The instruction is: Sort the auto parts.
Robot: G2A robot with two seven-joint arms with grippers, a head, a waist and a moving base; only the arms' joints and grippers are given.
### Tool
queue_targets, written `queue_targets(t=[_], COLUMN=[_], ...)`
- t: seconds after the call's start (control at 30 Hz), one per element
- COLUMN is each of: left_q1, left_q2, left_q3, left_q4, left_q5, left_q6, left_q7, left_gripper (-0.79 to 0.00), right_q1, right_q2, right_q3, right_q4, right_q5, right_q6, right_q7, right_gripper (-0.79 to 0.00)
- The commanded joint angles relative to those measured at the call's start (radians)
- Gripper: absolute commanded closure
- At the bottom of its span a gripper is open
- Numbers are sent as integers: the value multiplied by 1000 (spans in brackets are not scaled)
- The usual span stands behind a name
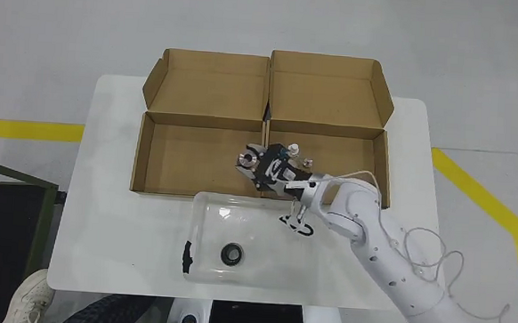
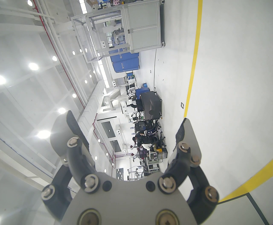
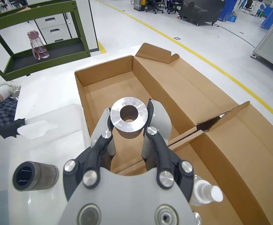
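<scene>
My right gripper (image 3: 129, 113) pinches a silver metal ring (image 3: 116, 122) by its sides, above the left cardboard box (image 3: 106, 70), near the wall beside the right box (image 3: 234, 136). I should lower it well inside that wall, keep it level, then release gently. My left gripper (image 2: 128, 122) is spread, holding nothing.

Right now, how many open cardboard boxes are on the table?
2. In the top view, the left box lies under the right gripper, which holds a metal ring; the right box touches its side.
</scene>
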Motion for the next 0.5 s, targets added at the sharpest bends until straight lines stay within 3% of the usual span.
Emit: queue_targets(t=[0.0, 0.47], left_q1=[0, 0], left_q2=[0, 0], left_q3=[0, 0], left_q4=[0, 0], left_q5=[0, 0], left_q6=[0, 0], left_q7=[0, 0], left_gripper=[-785, -785], right_q1=[22, 160], right_q2=[-7, -68], right_q3=[-14, -112], right_q4=[24, 207], right_q5=[1, 8], right_q6=[9, 61], right_q7=[11, 77], right_gripper=[0, 0])
